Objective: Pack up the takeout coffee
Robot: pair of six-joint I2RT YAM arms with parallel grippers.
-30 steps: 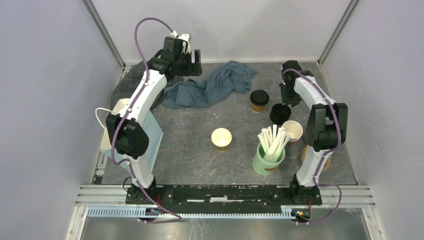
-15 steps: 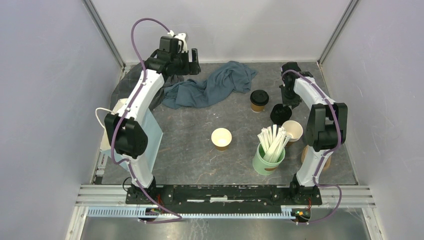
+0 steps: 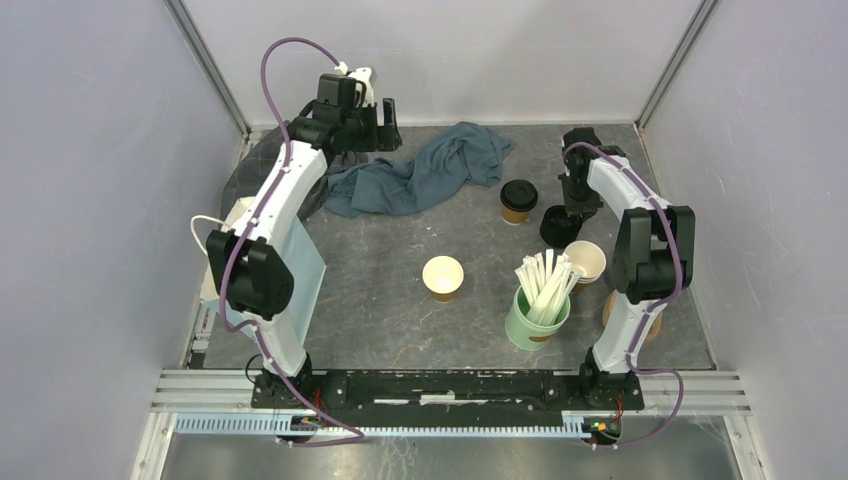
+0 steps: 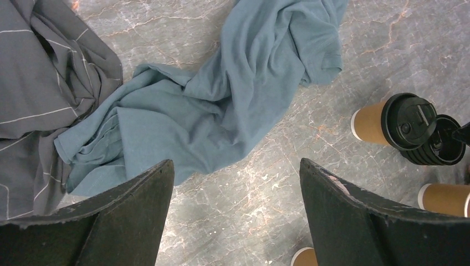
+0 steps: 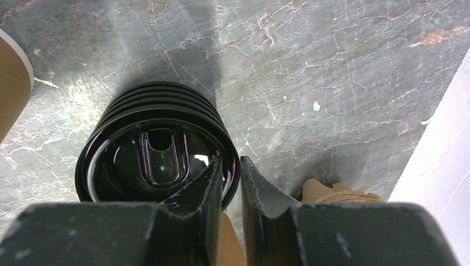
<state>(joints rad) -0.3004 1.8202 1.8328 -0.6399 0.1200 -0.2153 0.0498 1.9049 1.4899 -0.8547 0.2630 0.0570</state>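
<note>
Grey marbled tabletop [image 3: 380, 290]: one lidded brown kraft paper cup [image 3: 518, 200] stands unpacked near crumpled blue cloth [image 3: 430, 170]; right gripper [image 5: 235, 172] straddles the rim of stacked black plastic lids [image 5: 149, 149], left gripper [image 4: 235, 166] gapes wide; cream-lined lidless cup [image 3: 443, 277] awaits.

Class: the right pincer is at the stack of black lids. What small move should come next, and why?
Probably close the right pincer fully on the top lid's rim, before any lift. Its fingers straddle the rim of the stack of black lids, one inside, one outside, with a narrow gap between them. A lidless cup stands mid-table.
</note>
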